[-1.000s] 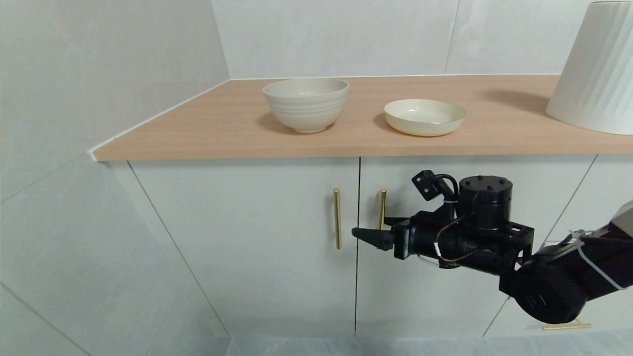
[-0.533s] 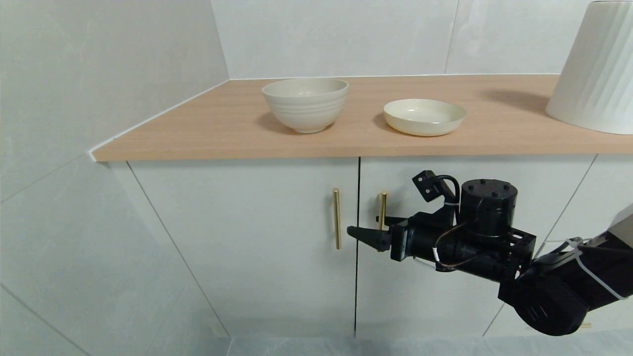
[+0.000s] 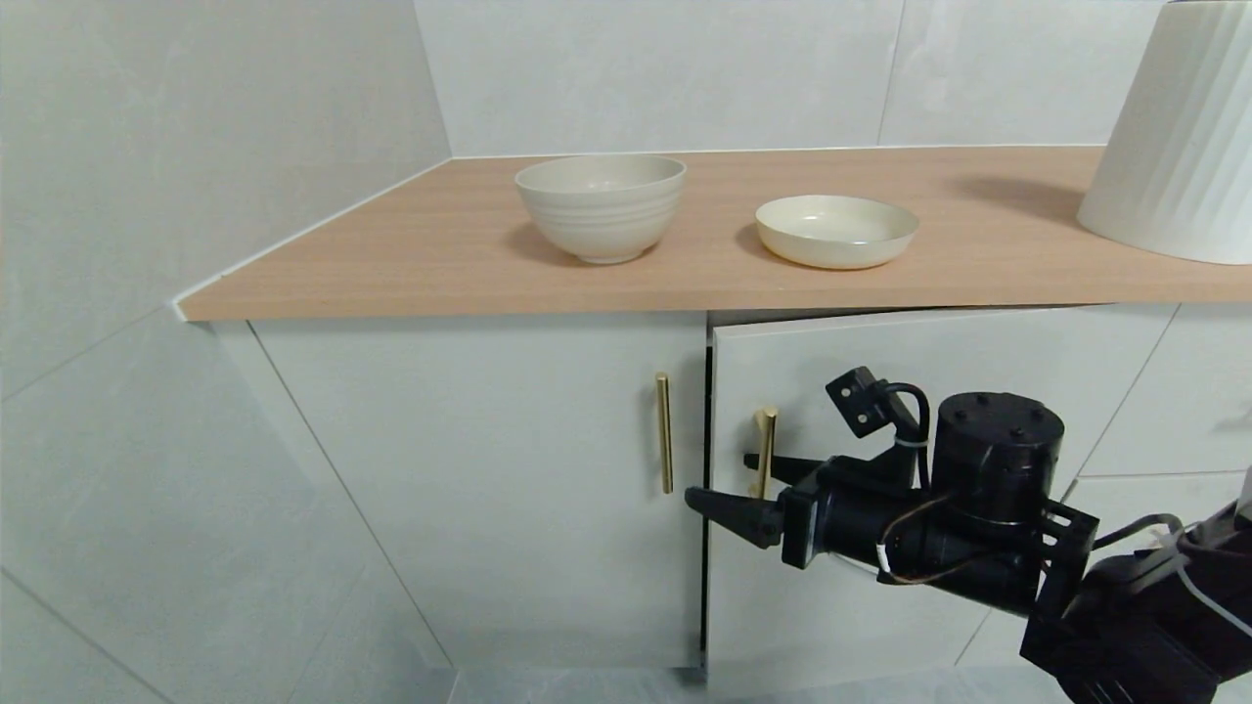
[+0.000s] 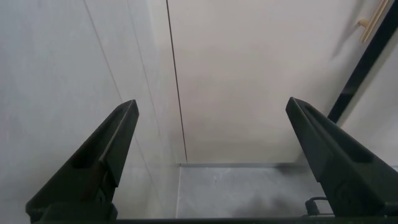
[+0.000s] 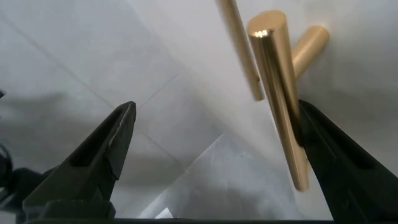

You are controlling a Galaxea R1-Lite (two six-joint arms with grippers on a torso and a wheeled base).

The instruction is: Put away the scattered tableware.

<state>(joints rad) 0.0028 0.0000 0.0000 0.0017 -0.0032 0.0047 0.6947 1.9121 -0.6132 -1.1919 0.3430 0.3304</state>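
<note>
- The right cabinet door (image 3: 880, 372) has swung out since a second ago. It was flush with its neighbour then; now a dark gap shows along its top and inner edge. The right arm has drawn back with it.
- The countertop (image 3: 391, 264) carries the tableware. My judgement is that the cupboard beneath is where it is meant to go, which is why the door comes first.
- A tall white ribbed shade (image 3: 1174, 137) stands at the counter's far right, well apart from the dishes.
- The left cabinet door (image 3: 469, 469) is shut.
- The bowl (image 3: 600, 205) sits upright on the counter towards the left, untouched.
- The shallow dish (image 3: 836, 230) rests beside it to the right, a gap between them, both waiting for the cupboard to open.
- The right gripper (image 3: 721, 481) has its jaws spread wide with the right door's handle (image 3: 764, 450) between them. It is not clamped; one finger appears hooked behind the bar, enough to drag a light door.
- The left gripper (image 4: 211, 107) is spread wide with nothing in it, low before the cabinet front and the floor, likely kept free for the dishes.
- The left door's handle (image 3: 664, 432) hangs vertical just beside the gap.
</note>
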